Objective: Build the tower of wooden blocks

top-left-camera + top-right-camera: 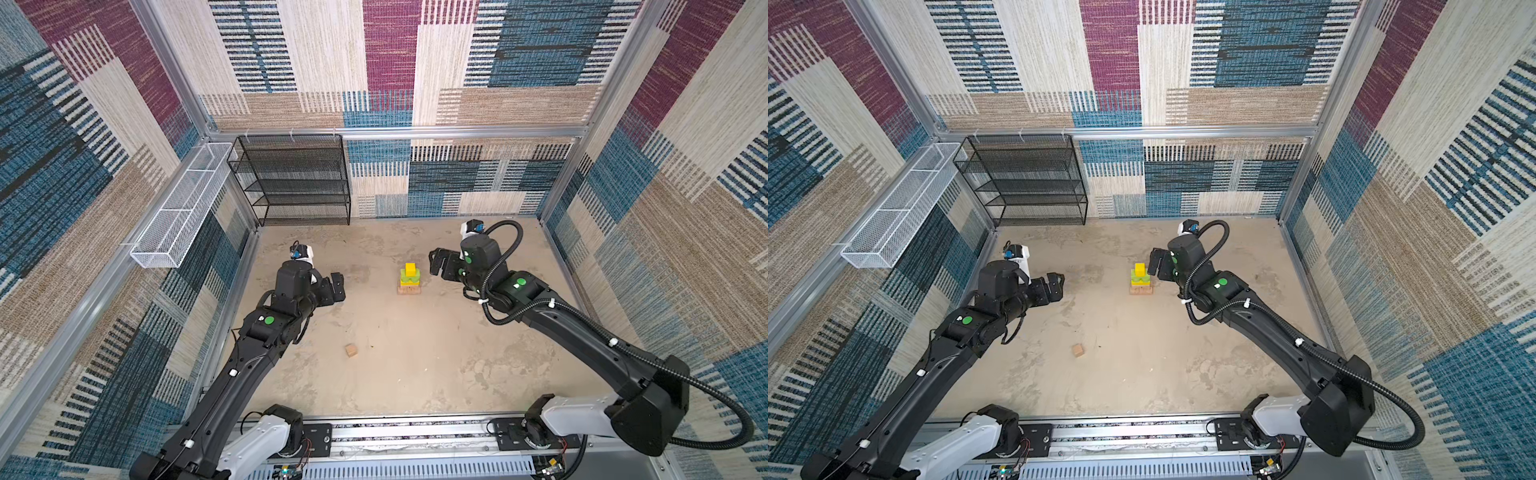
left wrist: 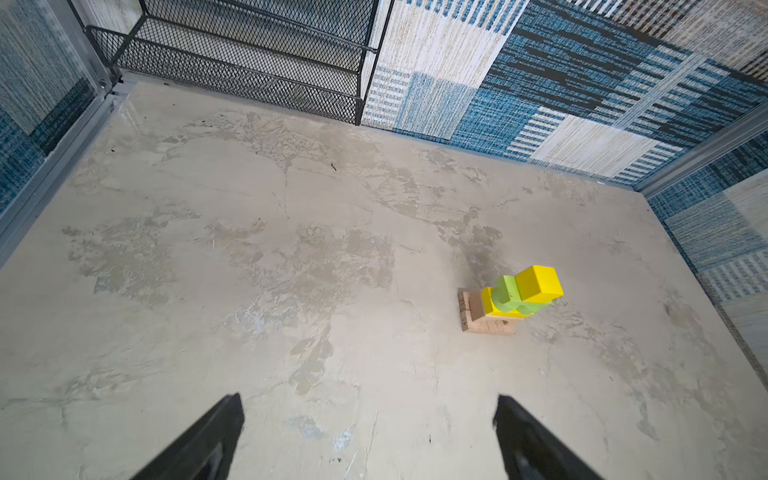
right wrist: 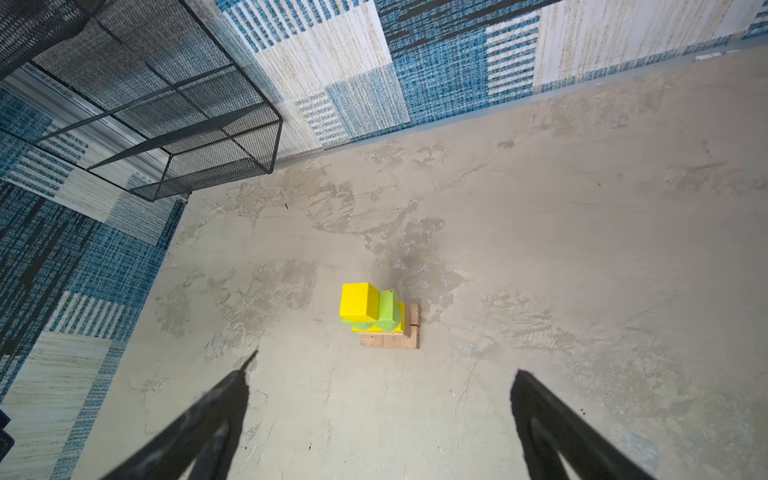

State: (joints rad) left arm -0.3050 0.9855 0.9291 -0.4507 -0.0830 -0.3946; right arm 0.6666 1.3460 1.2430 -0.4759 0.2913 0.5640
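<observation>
Small wooden block tower (image 1: 409, 280) stands mid-scene, tan bars at its base and a painted yellow wooden cube (image 1: 410, 269) on top. Loose tan wooden cube (image 1: 351, 350) lies well apart, nearer the robot. Flanking the tower, left gripper (image 1: 337, 286) and right gripper (image 1: 436, 262) are both spread wide and empty. Likely next: right fetches the tan cube and caps the stack gently.

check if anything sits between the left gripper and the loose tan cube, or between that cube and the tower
Nothing visible does. Only bare table lies between the open left gripper and the tan cube, and between the cube and the tower.
</observation>
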